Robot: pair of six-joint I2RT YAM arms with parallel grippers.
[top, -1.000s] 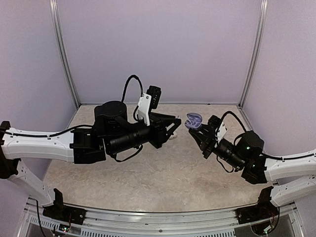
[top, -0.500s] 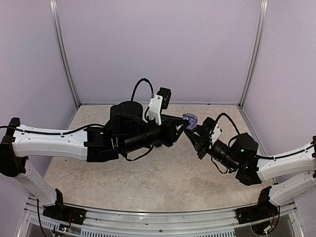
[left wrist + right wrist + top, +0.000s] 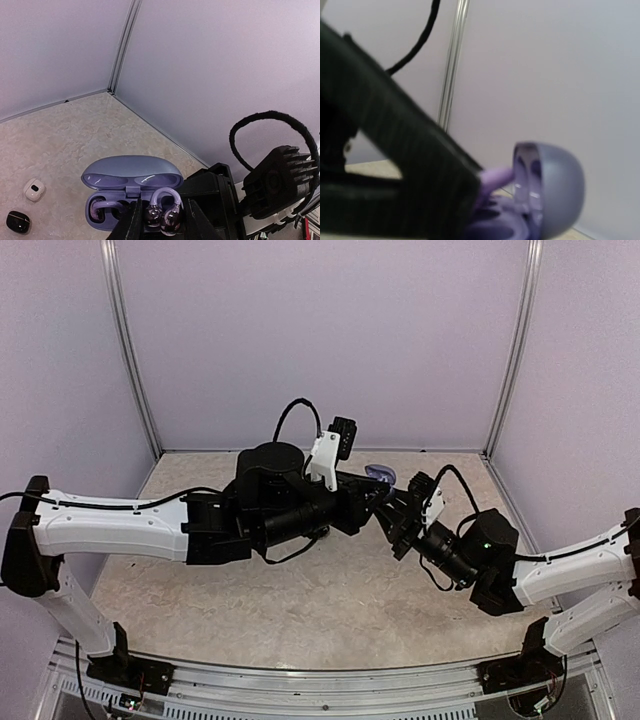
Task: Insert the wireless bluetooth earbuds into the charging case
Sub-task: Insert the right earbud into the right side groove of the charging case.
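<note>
The left arm has moved a little way across to the right since a second ago. The right arm has come in a little to meet it. Now the two hands are almost touching, over the back of the table [image 3: 60, 130].

The right hand [image 3: 395, 508] is shut tight on the case [image 3: 132, 175]. The case is purple and its lid is up. It looks lifted off the table, with the open side facing the left hand.

The left hand [image 3: 161, 225] is closed most of the way, and its two fingers pinch a purple earbud [image 3: 162, 212]. This earbud has a hook on top and shiny round ends. It hangs just over the empty hole on the right side of the case. From here I cannot tell if it is touching the case yet.

A second earbud [image 3: 102, 207] already lies in the left hole.

So the move across has put the earbud right where it needs to go. I think the next step is to push it down into its hole and then let go. It must line up well, or the hook could catch on the rim.

A small white thing [image 3: 34, 190] and a small black thing [image 3: 18, 221] lie on the table, well apart from the case. They are too small to tell what they are.
</note>
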